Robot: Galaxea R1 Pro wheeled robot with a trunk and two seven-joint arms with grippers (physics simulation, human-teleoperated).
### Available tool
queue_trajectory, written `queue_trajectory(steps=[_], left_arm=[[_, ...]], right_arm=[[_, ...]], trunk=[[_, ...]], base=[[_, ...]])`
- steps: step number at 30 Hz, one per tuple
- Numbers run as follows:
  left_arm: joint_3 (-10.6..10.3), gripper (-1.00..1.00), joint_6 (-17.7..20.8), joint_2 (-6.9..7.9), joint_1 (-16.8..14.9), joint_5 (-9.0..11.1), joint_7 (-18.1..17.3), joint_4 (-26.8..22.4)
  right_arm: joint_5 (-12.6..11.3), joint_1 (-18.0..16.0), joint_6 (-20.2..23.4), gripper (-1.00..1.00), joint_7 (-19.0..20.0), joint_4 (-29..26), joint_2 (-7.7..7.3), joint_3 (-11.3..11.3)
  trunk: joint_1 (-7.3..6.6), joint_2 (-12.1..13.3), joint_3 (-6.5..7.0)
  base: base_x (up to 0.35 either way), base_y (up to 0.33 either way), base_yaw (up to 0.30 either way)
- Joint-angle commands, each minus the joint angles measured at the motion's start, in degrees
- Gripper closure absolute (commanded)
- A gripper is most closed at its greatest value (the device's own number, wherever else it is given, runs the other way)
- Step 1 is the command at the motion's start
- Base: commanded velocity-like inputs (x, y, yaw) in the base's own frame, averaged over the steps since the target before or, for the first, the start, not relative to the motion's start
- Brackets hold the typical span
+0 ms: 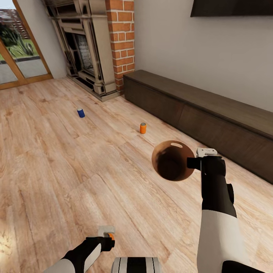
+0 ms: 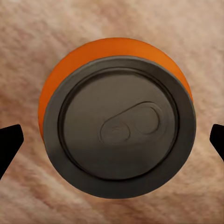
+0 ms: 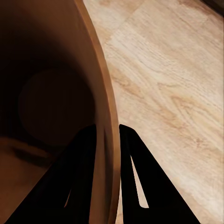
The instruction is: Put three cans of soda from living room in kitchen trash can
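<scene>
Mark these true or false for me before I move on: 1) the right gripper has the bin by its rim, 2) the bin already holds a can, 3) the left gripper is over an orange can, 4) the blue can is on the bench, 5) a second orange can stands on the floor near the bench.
1) True. The right gripper pinches the wall of the trash can at its rim, one finger inside, one outside.
2) False. Its brown inside looks empty.
3) True. The left gripper straddles an orange can seen top-down, fingers apart.
4) False. The blue can stands on the wooden floor, towards the fireplace.
5) True. The second orange can stands upright near the bench.
</scene>
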Motion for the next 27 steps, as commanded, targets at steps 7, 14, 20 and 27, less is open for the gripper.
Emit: queue_trajectory(steps=[7, 14, 20, 27], left_arm=[[0.1, -1.00, 0.2, -0.07, 0.0, -0.1, 0.1, -0.2], [0.0, -1.00, 0.3, -0.02, 0.0, 0.0, 0.1, -0.3], [0.1, 1.00, 0.1, 0.00, 0.0, 0.1, 0.0, -0.5], [0.2, 1.00, 0.1, 0.07, 0.0, 0.2, 0.0, -0.5]], right_arm=[[-1.0, 0.0, 0.1, 1.00, 0.3, 0.0, 0.01, 0.0], [-1.0, 0.0, 0.1, 1.00, 0.3, 0.1, 0.01, 0.1], [-1.0, 0.0, 0.1, 1.00, 0.3, 0.1, 0.01, 0.1], [-1.0, 0.0, 0.1, 1.00, 0.3, 0.2, 0.01, 0.1]], trunk=[[-0.01, 0.0, 0.01], [-0.01, 0.0, 0.01], [-0.01, 0.0, 0.01], [-0.01, 0.0, 0.01]], base=[[0.000, 0.000, 0.000], [0.000, 0.000, 0.000], [0.000, 0.000, 0.000], [0.000, 0.000, 0.000]])
